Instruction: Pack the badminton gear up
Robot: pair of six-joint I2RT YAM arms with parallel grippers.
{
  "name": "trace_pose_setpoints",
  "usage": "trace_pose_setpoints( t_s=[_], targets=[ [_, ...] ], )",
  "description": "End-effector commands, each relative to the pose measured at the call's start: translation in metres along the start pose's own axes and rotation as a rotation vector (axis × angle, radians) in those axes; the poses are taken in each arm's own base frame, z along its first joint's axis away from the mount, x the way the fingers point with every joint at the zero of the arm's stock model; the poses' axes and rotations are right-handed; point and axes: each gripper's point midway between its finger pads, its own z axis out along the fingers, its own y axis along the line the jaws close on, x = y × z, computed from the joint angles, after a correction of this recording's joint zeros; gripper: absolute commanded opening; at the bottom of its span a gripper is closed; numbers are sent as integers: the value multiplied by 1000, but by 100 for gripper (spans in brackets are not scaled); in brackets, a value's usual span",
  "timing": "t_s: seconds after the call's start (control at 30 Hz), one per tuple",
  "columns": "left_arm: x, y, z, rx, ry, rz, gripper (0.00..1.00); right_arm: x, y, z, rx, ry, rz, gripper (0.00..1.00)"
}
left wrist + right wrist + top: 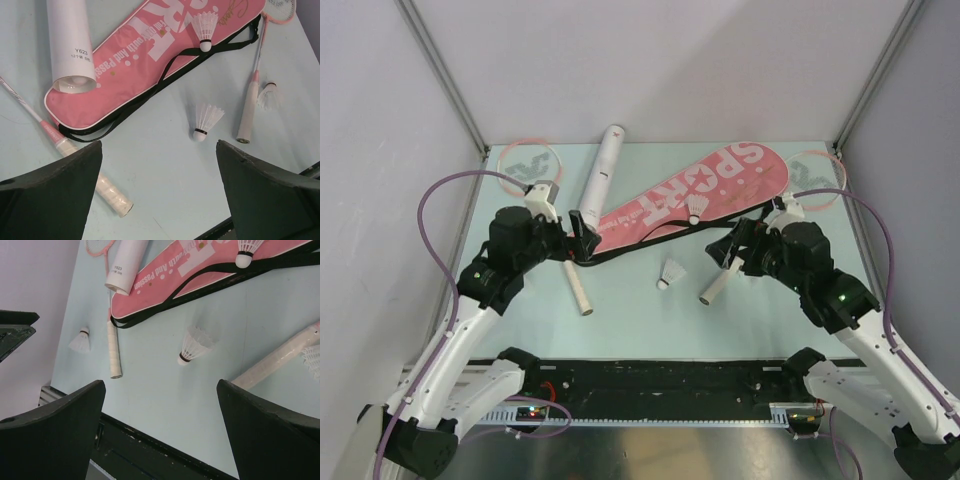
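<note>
The pink "SPORT" bag (695, 195) lies diagonally across the table, its black strap (650, 240) along the near edge. A long white tube (603, 172) rests on the bag's left end. One pink racket (528, 165) lies at the left with its white handle (578, 290) pointing near. The other racket (815, 170) lies at the right with its handle (715, 288). A shuttlecock (670, 273) stands between the handles and another (693, 213) sits on the bag. My left gripper (582, 235) hovers open by the bag's left end. My right gripper (725, 248) hovers open above the right handle.
The right wrist view shows one more shuttlecock (80, 341) left of the left racket handle (114, 350), and another (312, 357) beside the right handle (280, 360). Grey walls close in the table. A black rail (660, 375) runs along the near edge.
</note>
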Motion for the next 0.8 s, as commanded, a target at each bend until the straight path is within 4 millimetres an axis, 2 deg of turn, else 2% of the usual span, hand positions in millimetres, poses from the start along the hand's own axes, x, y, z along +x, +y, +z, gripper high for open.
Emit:
trace_pose_setpoints(
  t_s=[0.0, 0.17, 0.33, 0.4, 0.47, 0.5, 0.53, 0.63, 0.77],
  targets=[
    [-10, 1, 1, -12, -40, 15, 98, -2, 5, -5, -24, -10, -12, 100],
    [-14, 18, 8, -108, -44, 11, 98, 4, -1, -7, -6, 2, -28, 100],
    [-36, 36, 22, -230, -44, 51, 98, 9, -2, -13, -30, -10, -73, 100],
    [-50, 51, 32, -325, -23, 72, 98, 9, 4, -17, -73, -14, -99, 100],
    [-63, 64, 48, -401, 14, 82, 98, 11, 14, -23, -145, -25, -121, 100],
    [-61, 72, 61, -423, 57, 77, 98, 11, 19, -26, -181, -38, -129, 100],
    [-68, 75, 71, -426, 70, 71, 98, 13, 22, -28, -203, -42, -130, 100],
    [-78, 86, 113, -414, 137, 68, 98, 14, 24, -33, -228, -49, -122, 98],
    [-81, 105, 163, -447, 201, 109, 98, 18, 25, -38, -236, -38, -108, 97]
  ],
)
